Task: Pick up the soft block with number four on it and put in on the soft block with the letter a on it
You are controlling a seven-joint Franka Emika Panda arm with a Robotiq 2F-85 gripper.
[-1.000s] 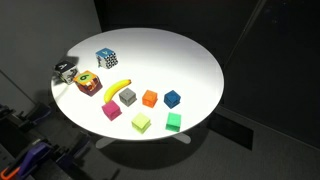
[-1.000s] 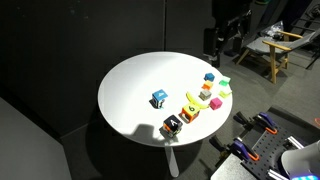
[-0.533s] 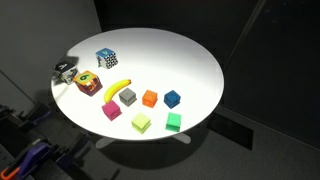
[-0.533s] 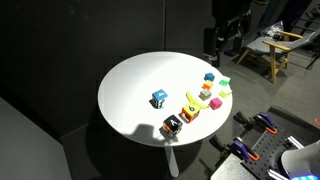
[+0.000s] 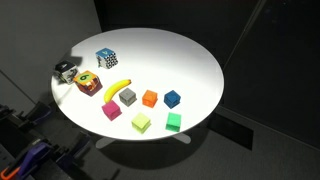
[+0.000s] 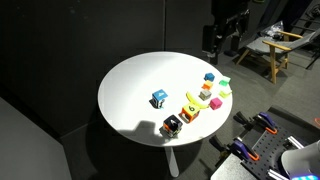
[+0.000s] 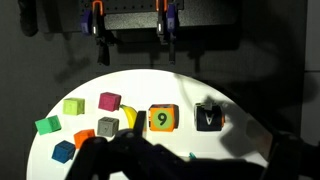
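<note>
The blue-and-white soft block with number four [image 5: 106, 57] sits on the round white table [image 5: 190, 60], also in the exterior view [image 6: 159, 98]. In the wrist view it is almost wholly hidden behind my gripper. The dark soft block with letter A [image 7: 208, 117] sits near the table's edge, seen in both exterior views [image 5: 66, 71] [image 6: 171, 126]. My gripper [image 6: 220, 40] hangs high above the table's near side, well away from both blocks. In the wrist view its dark fingers [image 7: 190, 165] stand apart and empty.
A red-yellow-green cube marked 9 [image 7: 163, 118] and a banana [image 5: 117, 89] lie beside the A block. Several small plain cubes, such as orange [image 5: 150, 98], blue [image 5: 172, 99] and green [image 5: 173, 122], sit near the table's edge. A chair [image 6: 270, 50] stands behind the table.
</note>
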